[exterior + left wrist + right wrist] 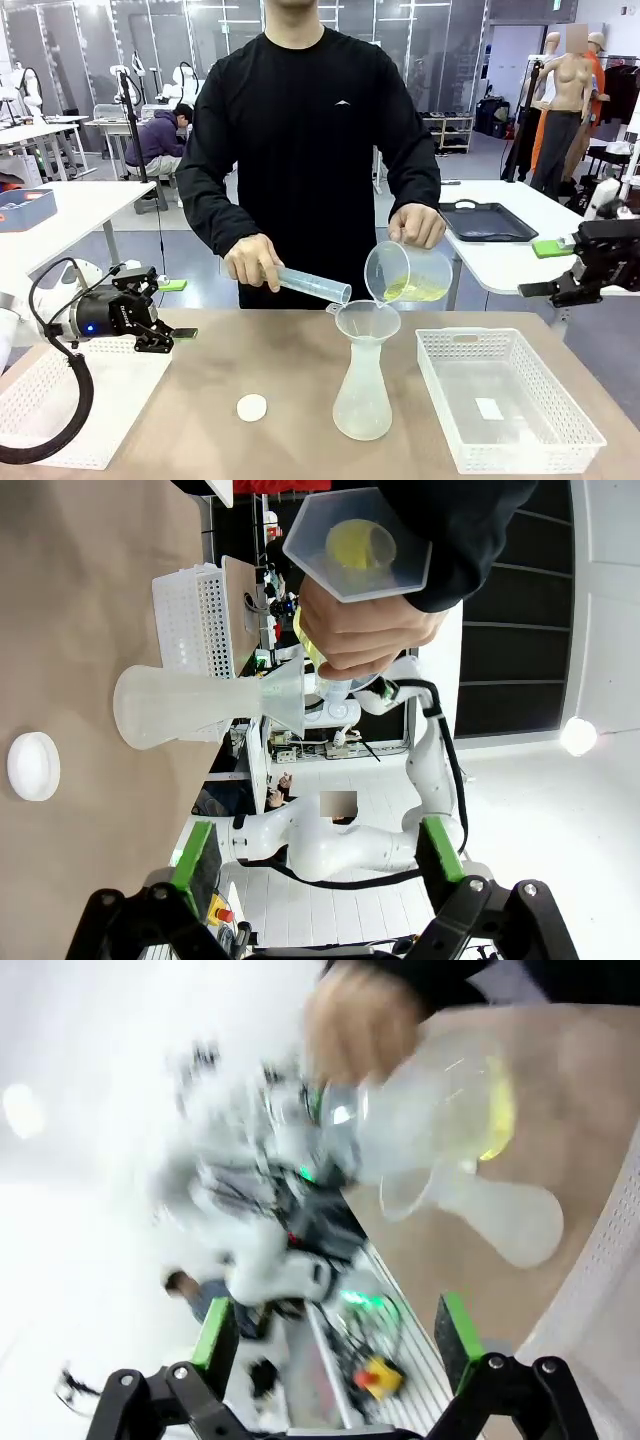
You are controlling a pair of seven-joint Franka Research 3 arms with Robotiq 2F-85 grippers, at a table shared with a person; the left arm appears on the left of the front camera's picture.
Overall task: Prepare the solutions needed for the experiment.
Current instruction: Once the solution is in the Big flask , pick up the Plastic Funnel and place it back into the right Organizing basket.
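The setting is a large open-plan research lab. The near brown table (250, 350) carries plastic labware: a translucent conical flask (362, 402) topped by a funnel (367, 320), and a white perforated basket (560, 420) at the right, while a beaker (400, 265) of pale yellow-green liquid (415, 291) is tipped above. Farther back stand white worktables (70, 205), one on the right holding a black tray (487, 222), a seated person (158, 138) far left, and glass partition walls (440, 50).

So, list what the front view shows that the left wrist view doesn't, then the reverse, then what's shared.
Front view: the mesh basket by the open left gripper, and a dark tray on another table. Left wrist view: a look at the hexagonal base of the tilted graduated cylinder. Both: the funnel in the flask, the white cap, the other basket.
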